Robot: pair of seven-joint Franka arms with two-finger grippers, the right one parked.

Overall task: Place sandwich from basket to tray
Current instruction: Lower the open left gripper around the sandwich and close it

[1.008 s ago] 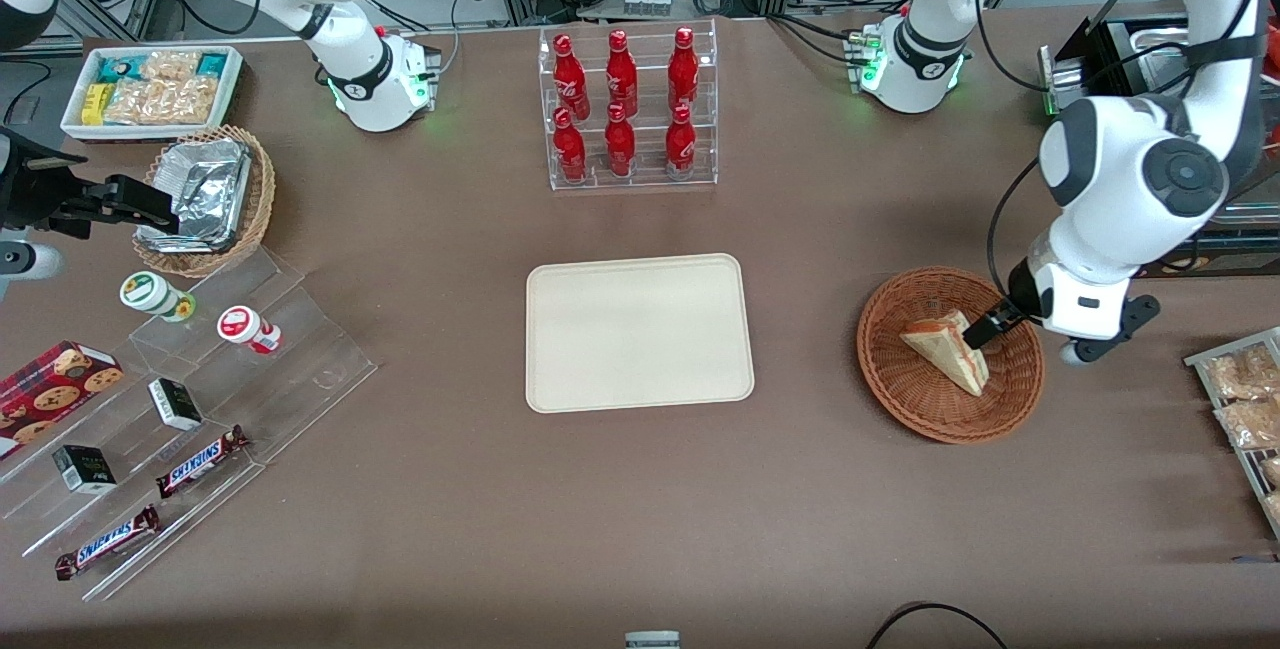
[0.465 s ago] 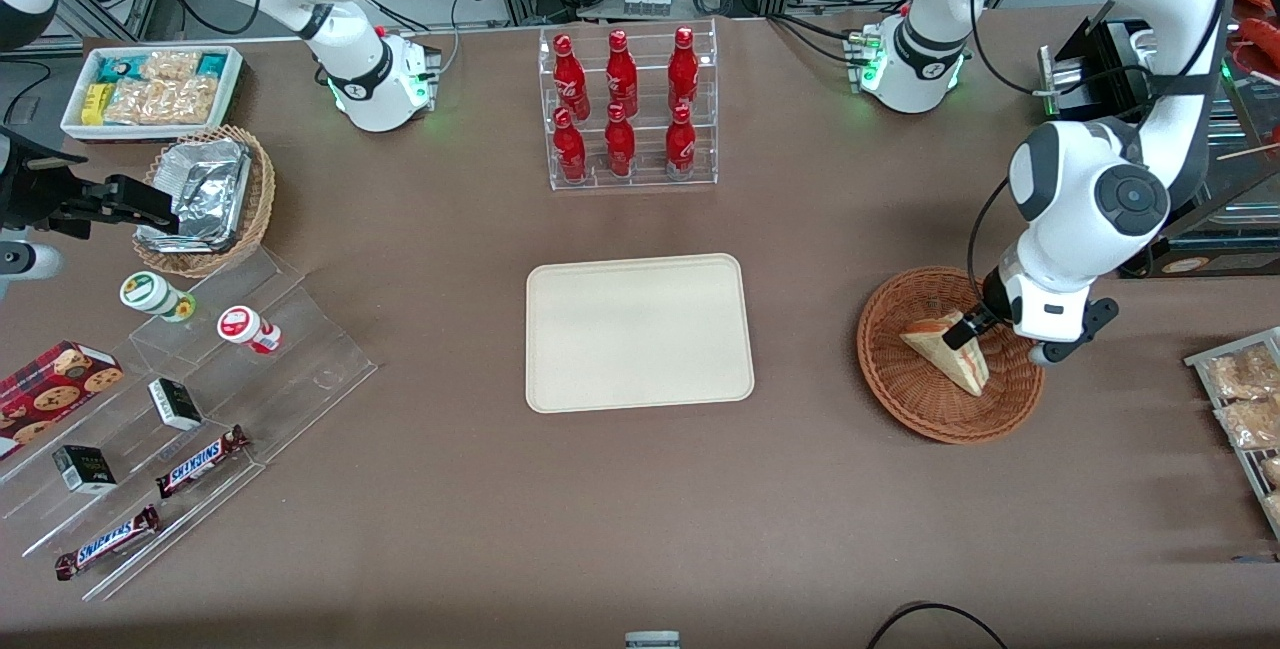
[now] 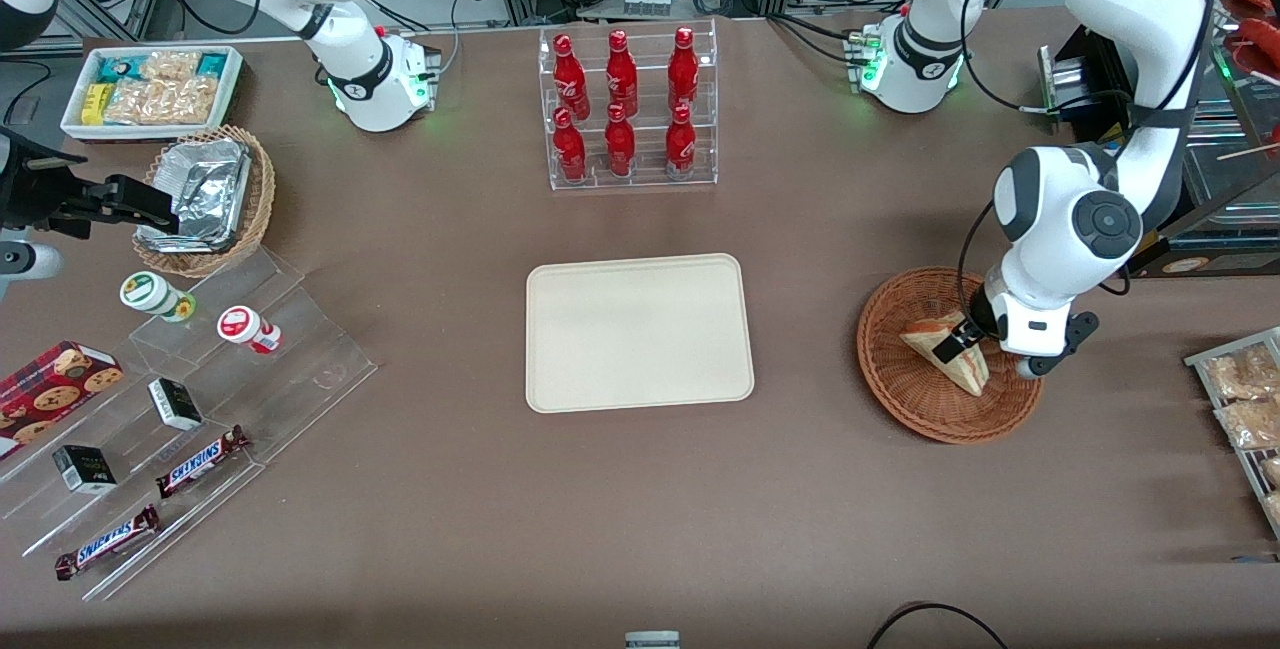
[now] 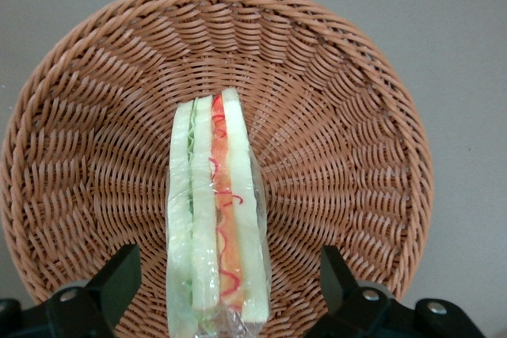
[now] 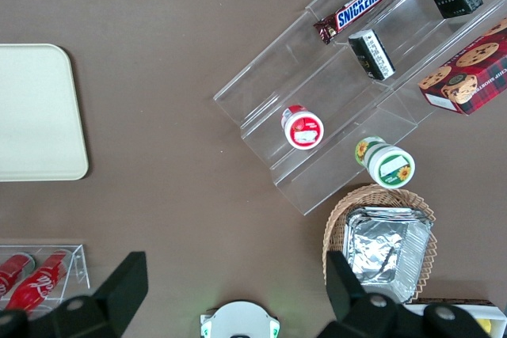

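Note:
The sandwich (image 3: 935,347) stands on edge in the round reddish-brown basket (image 3: 900,399), wrapped in clear film. In the left wrist view the sandwich (image 4: 215,211) shows its red and green filling, with the basket (image 4: 341,116) around it. My left gripper (image 3: 965,334) is low over the basket. It is open (image 4: 228,275), with one black finger (image 4: 119,279) on each side of the sandwich's near end and a gap between each finger and the bread. The cream tray (image 3: 640,332) lies flat and bare at the table's middle, toward the parked arm from the basket.
A clear rack of red bottles (image 3: 628,109) stands farther from the front camera than the tray. Snack packets (image 3: 1245,399) lie at the working arm's end. A stepped acrylic shelf (image 3: 200,399), a foil-filled wicker basket (image 3: 205,199) and a white snack box (image 3: 150,89) sit at the parked arm's end.
My left gripper has come down over the basket toward the sandwich and now straddles it. The sandwich, basket and tray have not moved.

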